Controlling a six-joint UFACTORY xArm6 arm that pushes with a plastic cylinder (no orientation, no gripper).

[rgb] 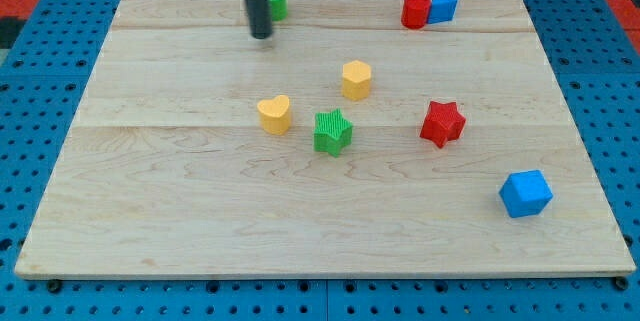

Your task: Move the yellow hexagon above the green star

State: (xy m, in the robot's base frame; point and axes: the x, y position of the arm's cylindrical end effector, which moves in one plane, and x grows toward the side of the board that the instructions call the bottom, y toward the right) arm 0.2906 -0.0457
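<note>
Camera view caption: yellow hexagon (356, 79) already sits just above and a bit to the view's right of the green star (333, 131), so this is fine-tuning, and that's where it can go sideways.

Biggest worry imo: if I come at the hexagon from the top, I shove it down into the star and knock both off their spots. Swinging in from the view's left could clip the yellow heart (274, 114), which sits just left of the star. No jaws on me at all, so nothing to open or close, just a bare rod. It hangs upright near the table's (180, 221) top edge, my tip (261, 34) well apart from the hexagon, up and left of it, right beside a green block (277, 1) half hidden behind the rod.
</note>
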